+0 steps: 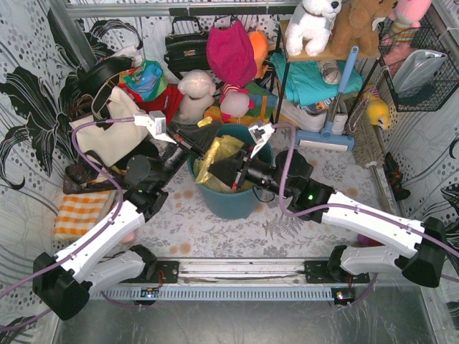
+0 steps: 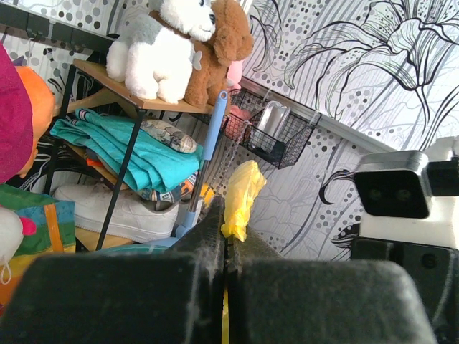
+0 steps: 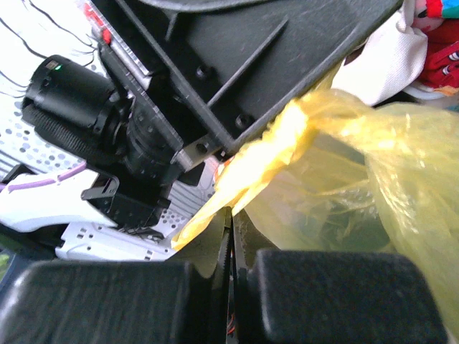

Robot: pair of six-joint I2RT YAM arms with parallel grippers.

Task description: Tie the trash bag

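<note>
The yellow trash bag point(image 1: 217, 156) sits in the teal round bin point(image 1: 228, 202) at the table's middle, its top gathered. My left gripper point(image 1: 202, 149) reaches over the bin from the left and is shut on a twisted strip of the trash bag point(image 2: 242, 197), which sticks up past its fingertips. My right gripper point(image 1: 224, 170) reaches in from the right and is shut on another stretched strip of the trash bag point(image 3: 287, 140). The bag's body point(image 3: 401, 186) bulges to the right of that grip. The two grippers are close together over the bin.
A cream tote bag point(image 1: 115, 129) with dark straps lies at the left. An orange checked cloth point(image 1: 80, 213) lies front left. A shelf point(image 1: 315, 54) with plush toys, a teal cloth and a blue-handled brush point(image 1: 337, 100) stands behind. A wire basket point(image 1: 423, 68) hangs at the right.
</note>
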